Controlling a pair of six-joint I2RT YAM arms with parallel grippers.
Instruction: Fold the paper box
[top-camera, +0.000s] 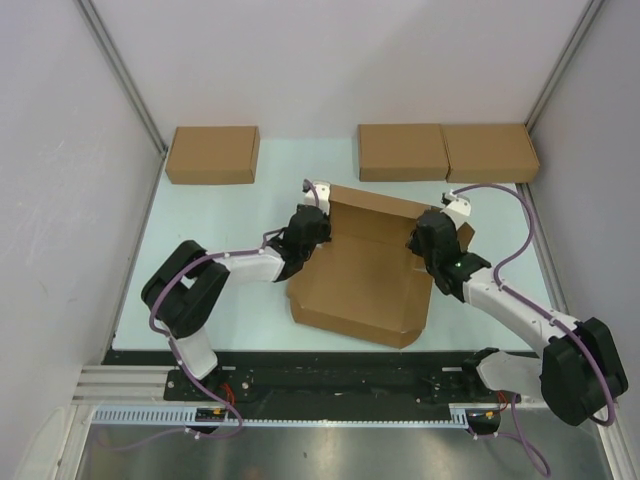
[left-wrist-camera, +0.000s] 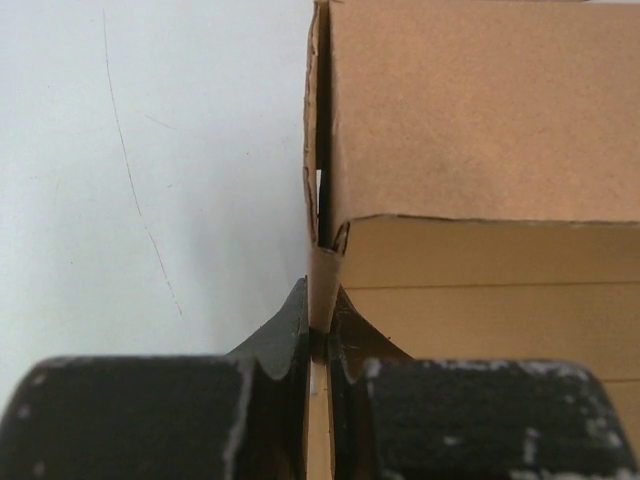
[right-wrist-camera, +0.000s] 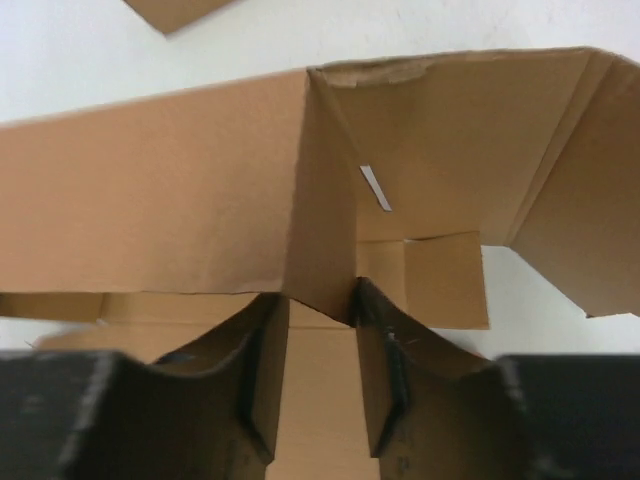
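While the left fingers (left-wrist-camera: 285, 340) pinch the paper box (top-camera: 365, 275) wall, the right fingers (right-wrist-camera: 385, 375) stand apart (astride a flap).

Pale table (top-camera: 200, 300): paper box (top-camera: 360, 285) between left gripper (top-camera: 318, 222) and right gripper (top-camera: 418, 240), single cardboard box (top-camera: 212, 154) beyond left, cardboard pair (top-camera: 430, 152) beyond right.

Plain brown corrugated paper box (top-camera: 360, 285), partly folded, sits mid-table & skewed, w/ big panel w/ clipped corners lying flat on near side, far wall raised upright, side flaps standing at L & R ends, small slit in R-side panel.
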